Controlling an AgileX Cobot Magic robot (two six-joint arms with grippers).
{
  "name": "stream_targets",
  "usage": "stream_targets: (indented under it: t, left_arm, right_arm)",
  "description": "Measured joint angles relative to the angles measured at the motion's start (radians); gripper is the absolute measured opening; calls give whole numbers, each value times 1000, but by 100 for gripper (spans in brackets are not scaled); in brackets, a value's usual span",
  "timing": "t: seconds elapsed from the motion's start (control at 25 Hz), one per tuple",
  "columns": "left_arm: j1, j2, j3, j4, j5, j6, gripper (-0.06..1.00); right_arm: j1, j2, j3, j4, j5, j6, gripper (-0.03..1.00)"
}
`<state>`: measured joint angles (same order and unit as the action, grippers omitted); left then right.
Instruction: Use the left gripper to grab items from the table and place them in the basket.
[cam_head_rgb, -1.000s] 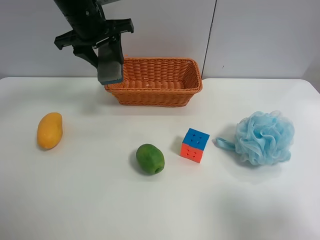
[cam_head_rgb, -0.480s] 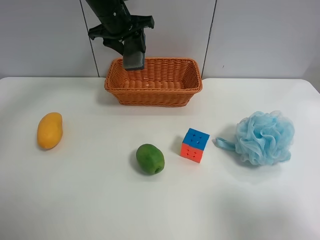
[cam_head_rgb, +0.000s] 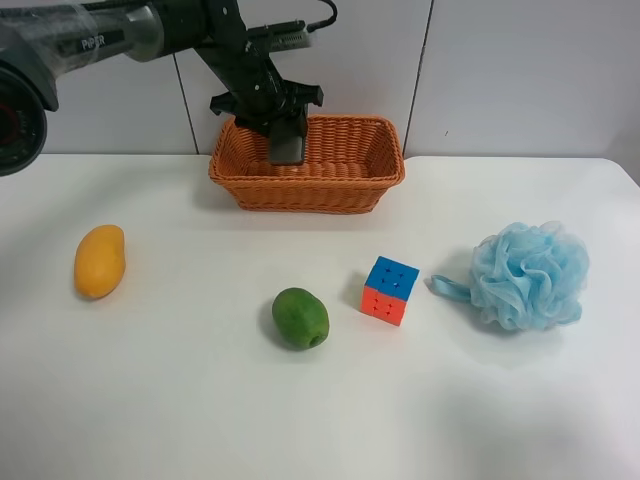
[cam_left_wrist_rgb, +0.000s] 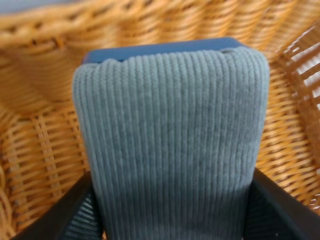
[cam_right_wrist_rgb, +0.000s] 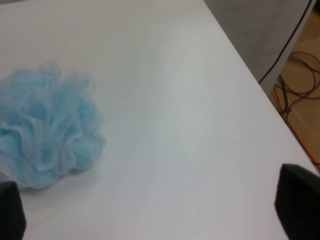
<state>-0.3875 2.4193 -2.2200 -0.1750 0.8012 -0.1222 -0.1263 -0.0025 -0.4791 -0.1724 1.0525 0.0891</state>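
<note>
Holding: left jaws clamped on the grey block (cam_left_wrist_rgb: 170, 140), one black finger (cam_left_wrist_rgb: 75, 210) pressed to each side.
Block: upright between the left jaws, blue base (cam_left_wrist_rgb: 160, 48) at the end farthest from them, down inside the basket (cam_head_rgb: 330, 190); whether it touches the basket floor cannot be told.
Basket: its wicker walls stand around the left jaws on all sides.
Left arm (cam_head_rgb: 225, 45): slants down over the basket's rim.
Mango (cam_head_rgb: 99, 261), green fruit (cam_head_rgb: 300, 317), cube (cam_head_rgb: 390, 290): on the table (cam_head_rgb: 180, 400), outside the basket, well apart from the left jaws.
Right jaws: apart, nothing between them, over bare table.
Pouf (cam_right_wrist_rgb: 47, 125): on the table ahead of the right jaws, near one finger (cam_right_wrist_rgb: 10, 210).
</note>
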Motion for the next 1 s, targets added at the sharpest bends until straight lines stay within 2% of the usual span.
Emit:
stream_targets:
  t: [0.48,0.52,0.6,0.68,0.76,1.0]
  left_arm:
    - [0,68,0,-68,-5,1,55]
    - [0,68,0,-69,-6,4,60]
    - [0,68,0,-72,-6,4,80]
    - [0,68,0,-72,-5,4,93]
    - [0,65,0,-72,1,6,97]
    - [0,-12,0,-60,61,8,99]
  right_arm:
    - [0,0,0,0,0,0,99]
    - [0,0,0,0,0,0,99]
    - [0,0,0,0,0,0,99]
    - [0,0,0,0,0,0,99]
    - [0,0,0,0,0,0,99]
    - [0,0,0,0,0,0,99]
